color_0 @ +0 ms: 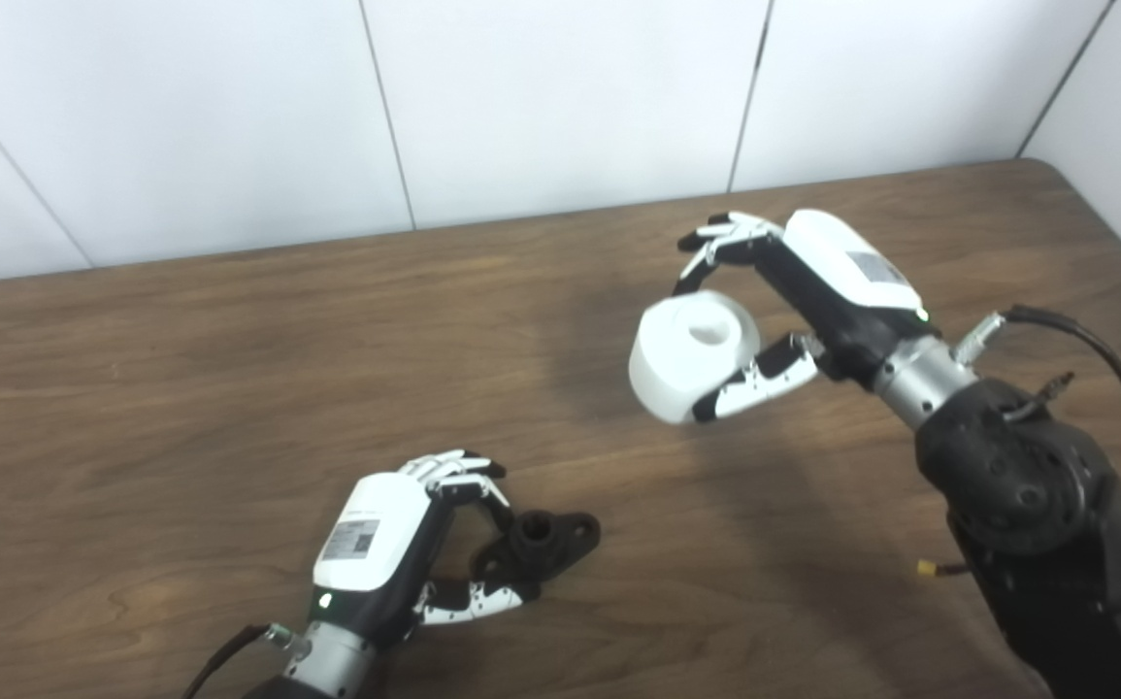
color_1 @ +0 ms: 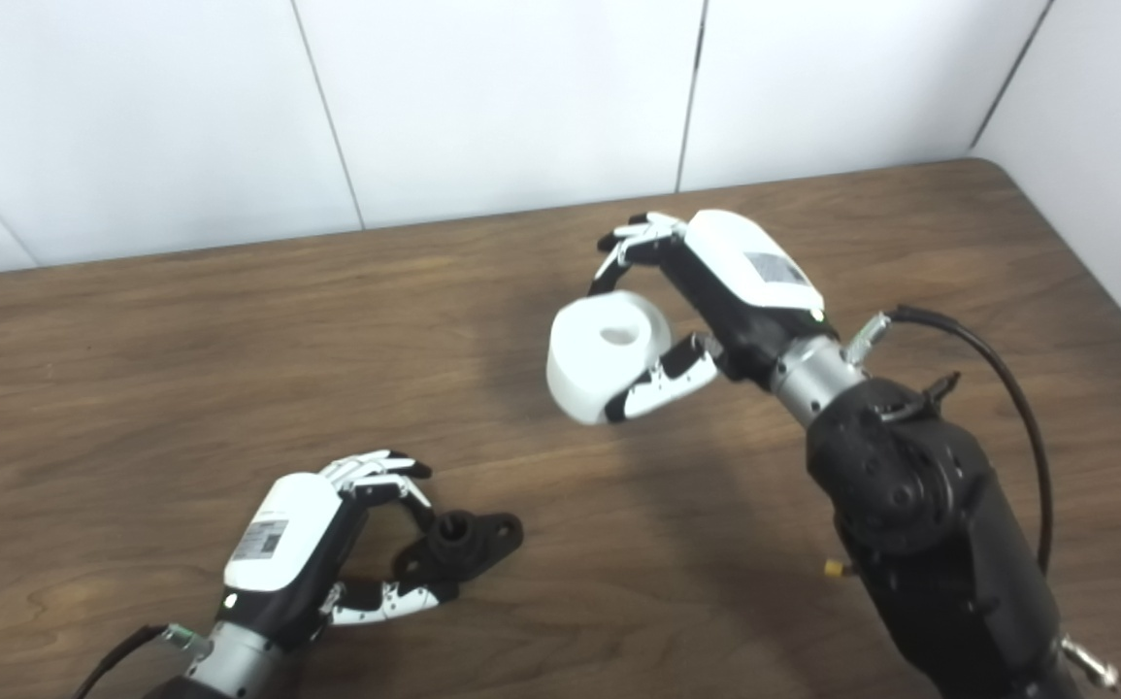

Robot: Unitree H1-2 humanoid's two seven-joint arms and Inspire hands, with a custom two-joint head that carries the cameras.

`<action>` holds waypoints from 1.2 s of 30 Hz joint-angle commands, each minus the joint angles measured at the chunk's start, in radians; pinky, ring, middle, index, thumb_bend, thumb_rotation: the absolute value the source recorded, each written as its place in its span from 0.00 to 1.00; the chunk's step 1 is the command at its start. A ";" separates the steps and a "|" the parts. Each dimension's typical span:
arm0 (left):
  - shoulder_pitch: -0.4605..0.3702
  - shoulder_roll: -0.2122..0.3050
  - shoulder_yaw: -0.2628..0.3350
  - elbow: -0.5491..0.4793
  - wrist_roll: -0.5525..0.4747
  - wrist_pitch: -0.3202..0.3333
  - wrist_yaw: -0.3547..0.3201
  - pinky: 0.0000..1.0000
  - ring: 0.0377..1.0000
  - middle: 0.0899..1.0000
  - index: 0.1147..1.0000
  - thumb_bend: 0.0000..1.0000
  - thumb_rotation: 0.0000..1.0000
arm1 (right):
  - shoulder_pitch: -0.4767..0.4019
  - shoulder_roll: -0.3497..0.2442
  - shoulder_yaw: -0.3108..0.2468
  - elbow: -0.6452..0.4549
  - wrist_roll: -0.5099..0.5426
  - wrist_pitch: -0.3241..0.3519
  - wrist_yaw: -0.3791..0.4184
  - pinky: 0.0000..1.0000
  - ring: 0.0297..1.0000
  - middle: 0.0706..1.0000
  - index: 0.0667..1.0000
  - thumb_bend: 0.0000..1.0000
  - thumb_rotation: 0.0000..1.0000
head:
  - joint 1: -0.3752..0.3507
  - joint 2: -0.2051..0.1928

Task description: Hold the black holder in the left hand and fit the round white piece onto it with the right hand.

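We see our left robot hand (color_0: 395,544) low over the near part of the brown wood-grain worktop (color_0: 181,388), its fingers curled over the small black plastic holder with a raised round hub and a flat flange (color_0: 543,542). The fingers (color_0: 458,471) arch over the holder from the far side while the thumb (color_0: 473,600) presses in from the near side, so the holder is pinched between them. We cannot tell for certain whether the holder rests on the worktop or is lifted just clear of it; its flange end pokes out to the right, free of the robot hand.

Our right robot hand (color_1: 715,291) is raised above the far right part of the worktop, well apart from the left one. It grips the round white plastic piece, a thick drum with a hole in its upper face (color_1: 604,354). The fingers (color_1: 633,243) close on the piece from behind and the thumb (color_1: 662,383) clamps under its near side. The piece is tilted, its holed face turned up and toward us, and it casts a soft shadow on the wood beneath. A black cable (color_1: 997,388) loops from the right wrist along the forearm.

White wall panels (color_0: 560,107) stand behind the worktop.
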 commanded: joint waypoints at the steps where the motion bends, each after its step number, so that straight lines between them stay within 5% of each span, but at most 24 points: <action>1: -0.004 0.003 -0.013 -0.013 0.028 0.020 -0.036 0.84 0.83 0.75 0.42 0.52 0.06 | -0.014 0.000 -0.007 -0.048 0.000 -0.008 0.009 0.79 0.92 0.82 0.45 0.52 0.14 | 0.002 0.002; 36: -0.028 -0.034 -0.059 -0.014 0.074 0.075 -0.050 0.84 0.83 0.75 0.42 0.52 0.06 | 0.014 0.123 0.135 -0.071 0.008 -0.152 0.044 0.78 0.91 0.80 0.44 0.52 0.14 | 0.044 0.018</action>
